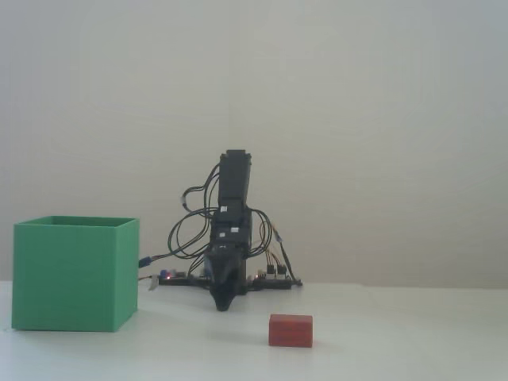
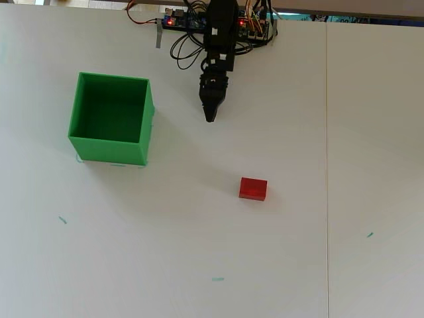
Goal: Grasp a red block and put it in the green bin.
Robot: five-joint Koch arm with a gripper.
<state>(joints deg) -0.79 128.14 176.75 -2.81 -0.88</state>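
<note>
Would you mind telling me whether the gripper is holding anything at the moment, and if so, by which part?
Nothing is held. The gripper is tapered to a point near the arm's base, well apart from the red block, which lies alone on the table.
</note>
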